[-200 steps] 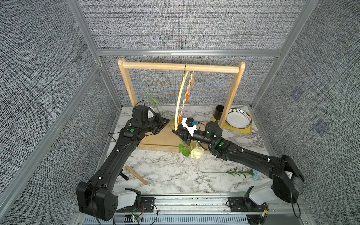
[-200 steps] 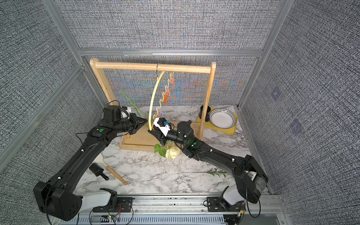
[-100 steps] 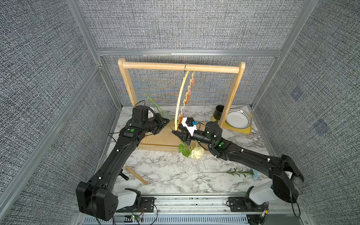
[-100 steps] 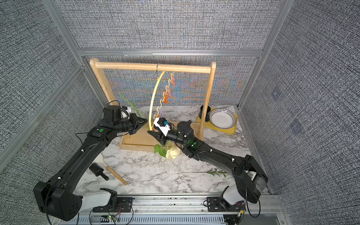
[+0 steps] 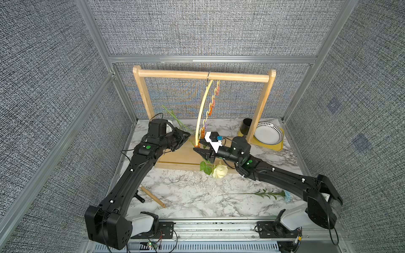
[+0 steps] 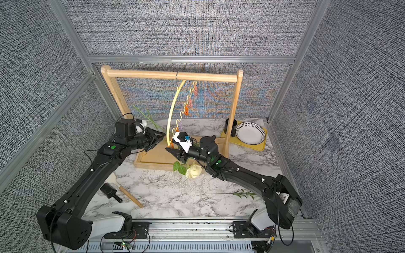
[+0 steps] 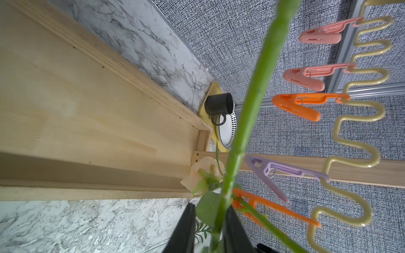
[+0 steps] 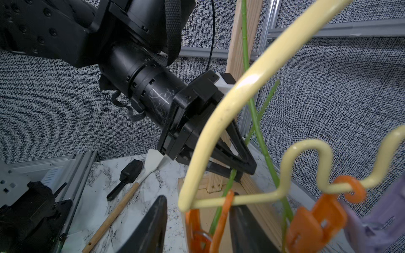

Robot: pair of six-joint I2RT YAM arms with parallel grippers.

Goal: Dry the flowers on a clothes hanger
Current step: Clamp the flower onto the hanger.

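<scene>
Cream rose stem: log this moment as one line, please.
left tool: open around rose stem | right tool: open around orange clip | clothes hanger: on rack bar | blue flower: on table

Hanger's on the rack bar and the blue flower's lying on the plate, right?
Not quite. The hanger does hang from the rack bar, but the blue flower lies on the table by the right arm's base, not on the plate. A top view shows it.
</scene>
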